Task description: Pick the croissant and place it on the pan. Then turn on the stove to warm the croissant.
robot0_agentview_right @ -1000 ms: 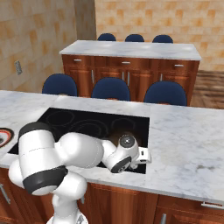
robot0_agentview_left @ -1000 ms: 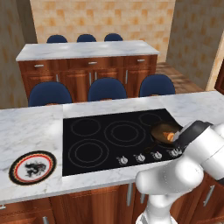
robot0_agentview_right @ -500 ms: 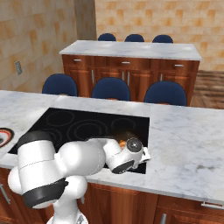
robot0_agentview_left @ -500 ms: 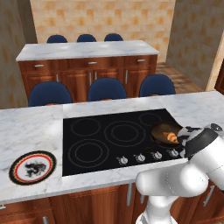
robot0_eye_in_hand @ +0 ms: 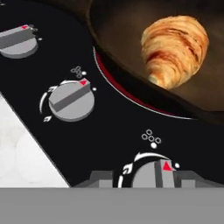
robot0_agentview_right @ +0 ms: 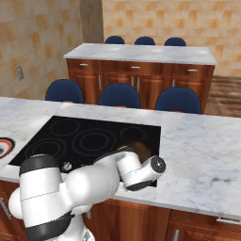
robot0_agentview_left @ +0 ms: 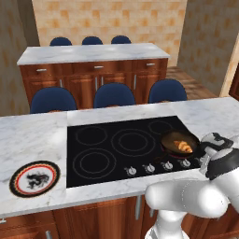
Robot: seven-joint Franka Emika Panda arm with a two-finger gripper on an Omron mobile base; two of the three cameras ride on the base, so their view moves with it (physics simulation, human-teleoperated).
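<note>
The golden-brown croissant [robot0_eye_in_hand: 175,50] lies in the dark round pan [robot0_eye_in_hand: 127,35], which sits on the front right burner of the black stove [robot0_eye_in_hand: 109,131]. A thin red glowing line shows under the pan's edge. In the left base view the croissant [robot0_agentview_left: 183,147] rests in the pan [robot0_agentview_left: 173,138], just left of my wrist [robot0_agentview_left: 218,153]. My gripper [robot0_eye_in_hand: 153,178] is low over the row of silver knobs. Its fingertips [robot0_eye_in_hand: 99,179] stand on either side of the rightmost knob [robot0_eye_in_hand: 156,174], with a small gap at the left, so it is open.
Two more knobs [robot0_eye_in_hand: 71,99] run off to the left along the stove's front edge. A white plate [robot0_agentview_left: 35,178] with a red-and-black rim lies on the marble counter [robot0_agentview_left: 32,135] at the left. Blue chairs [robot0_agentview_left: 114,93] and a second counter stand behind.
My hand has shifted a little to the right and toward the counter's front edge. The croissant in the pan now shows uncovered in the left base view.
</note>
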